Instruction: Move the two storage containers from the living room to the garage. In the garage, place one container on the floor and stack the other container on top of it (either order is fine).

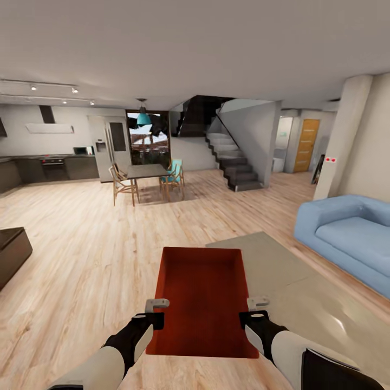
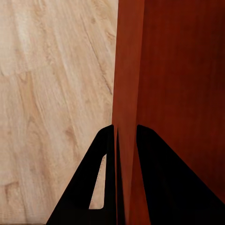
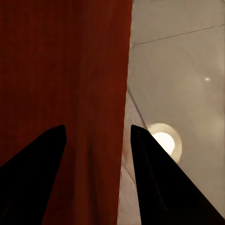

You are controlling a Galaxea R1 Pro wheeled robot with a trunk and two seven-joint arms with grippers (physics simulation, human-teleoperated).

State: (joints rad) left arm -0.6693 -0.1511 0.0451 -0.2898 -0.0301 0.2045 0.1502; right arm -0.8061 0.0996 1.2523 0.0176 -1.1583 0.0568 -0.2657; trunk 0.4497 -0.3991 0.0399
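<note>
One of the storage containers (image 1: 200, 292), an orange-red open-topped bin, hangs in front of me above the light wood floor (image 1: 81, 260) of the living room. My left gripper (image 1: 157, 306) is shut on its left wall; in the left wrist view the black fingers (image 2: 125, 129) pinch that thin wall (image 2: 126, 70). My right gripper (image 1: 257, 302) is at the right wall. In the right wrist view its fingers (image 3: 98, 126) stand wide apart, one inside the bin (image 3: 61, 61) and one outside over the glossy grey surface.
A glossy grey surface (image 1: 292, 276) lies under the bin's right side, with a blue sofa (image 1: 352, 233) beyond it. A dark bench (image 1: 11, 252) sits at the left edge. Farther off are a dining table (image 1: 146, 172) with chairs, a staircase (image 1: 233, 162) and an orange door (image 1: 307, 145).
</note>
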